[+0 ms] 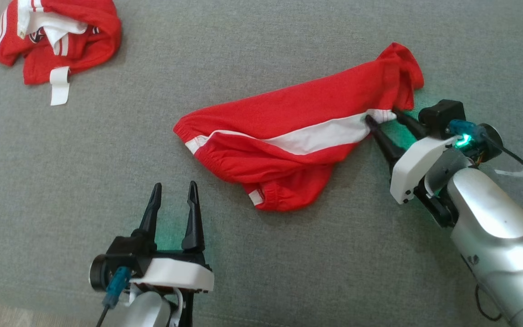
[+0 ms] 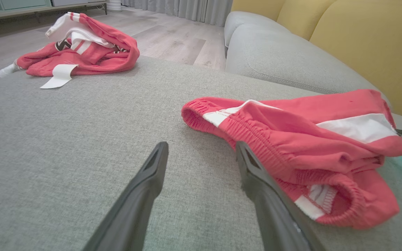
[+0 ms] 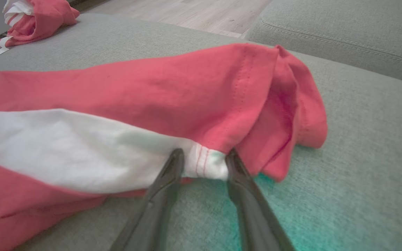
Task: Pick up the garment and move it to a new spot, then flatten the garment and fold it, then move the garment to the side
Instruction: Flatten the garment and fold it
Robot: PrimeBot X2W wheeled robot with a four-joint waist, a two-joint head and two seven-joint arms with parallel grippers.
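Flatten step, prob. R gripper (image 1: 382, 115) spread, straddling hem (image 3: 204, 166) of red shorts (image 1: 288, 113), unclamped; L gripper (image 1: 174, 187) splayed, empty. Next: pinch both ends, pull taut.

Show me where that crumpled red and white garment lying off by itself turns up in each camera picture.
Head view: the crumpled red and white garment sits in the top left corner, on the grey fabric cushion.
Left wrist view: the garment is upper left, at the cushion's far edge.
Right wrist view: the garment is in the top left corner.
Shared landmark: the red shorts with a white stripe, mid-cushion.
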